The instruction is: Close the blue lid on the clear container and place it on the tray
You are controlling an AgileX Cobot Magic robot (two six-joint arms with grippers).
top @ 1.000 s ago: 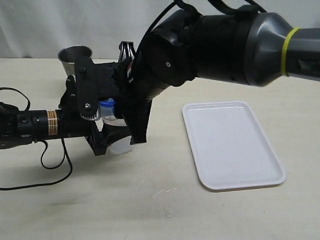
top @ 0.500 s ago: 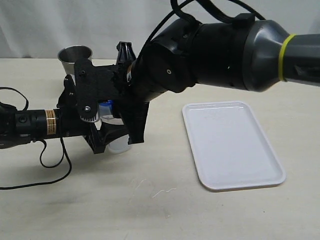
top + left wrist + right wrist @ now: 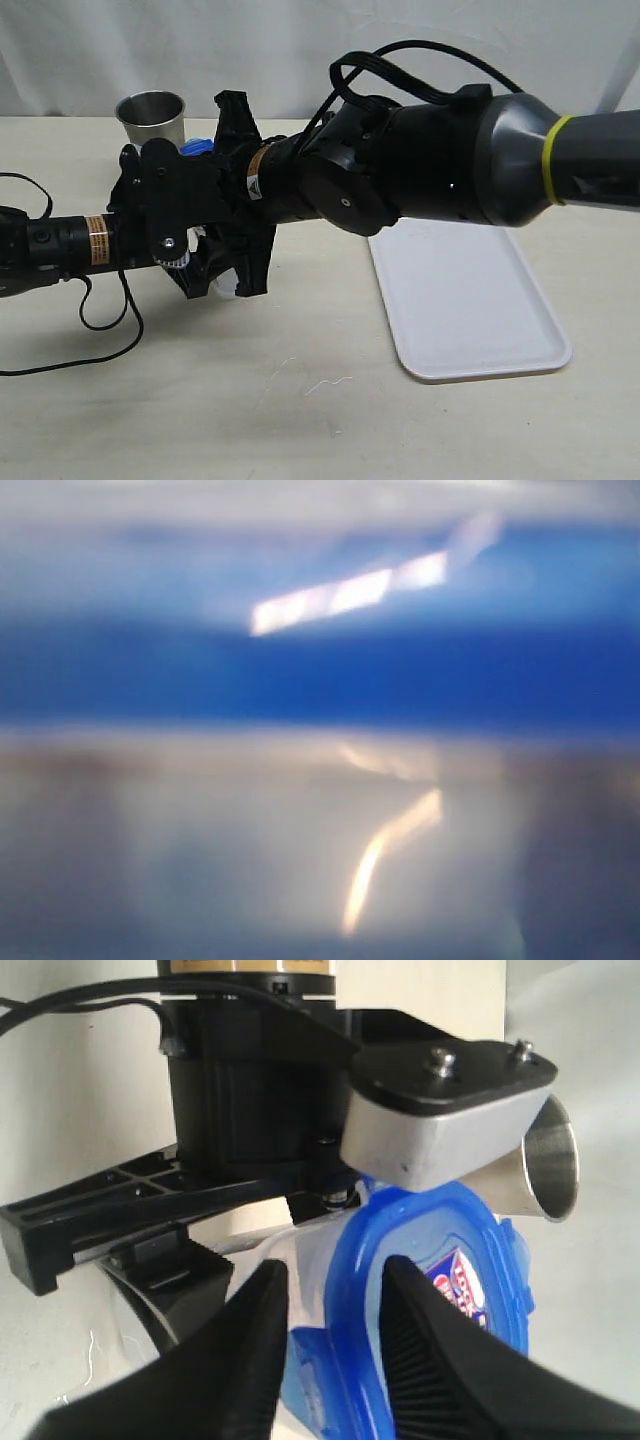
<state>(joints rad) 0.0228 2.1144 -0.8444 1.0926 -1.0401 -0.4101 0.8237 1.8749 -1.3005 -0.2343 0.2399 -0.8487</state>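
Observation:
The clear container [image 3: 285,1260] sits between the jaws of my left gripper [image 3: 213,265], which is shut on its sides. Only a pale bit of the container [image 3: 228,287] shows under the arms in the exterior view. The blue lid [image 3: 440,1280], sticker face up, lies on the container's mouth. My right gripper [image 3: 335,1345] has reached across and is shut on the lid's rim, one finger on the top face and the other outside a side flap [image 3: 310,1375]. A sliver of the lid [image 3: 196,146] peeks out above. The left wrist view is filled by blurred blue lid [image 3: 320,670] and container [image 3: 250,850]. The white tray [image 3: 465,290] lies at the right.
A grey metal cup [image 3: 152,115] stands just behind the left gripper, close to the lid. The bulky right arm [image 3: 430,170] spans the middle of the table, over the tray's far-left corner. A black cable [image 3: 100,320] loops on the table at the left.
The right gripper has rolled over and shifted left over the left gripper, and its jaws have narrowed on the lid. The left arm has barely moved.

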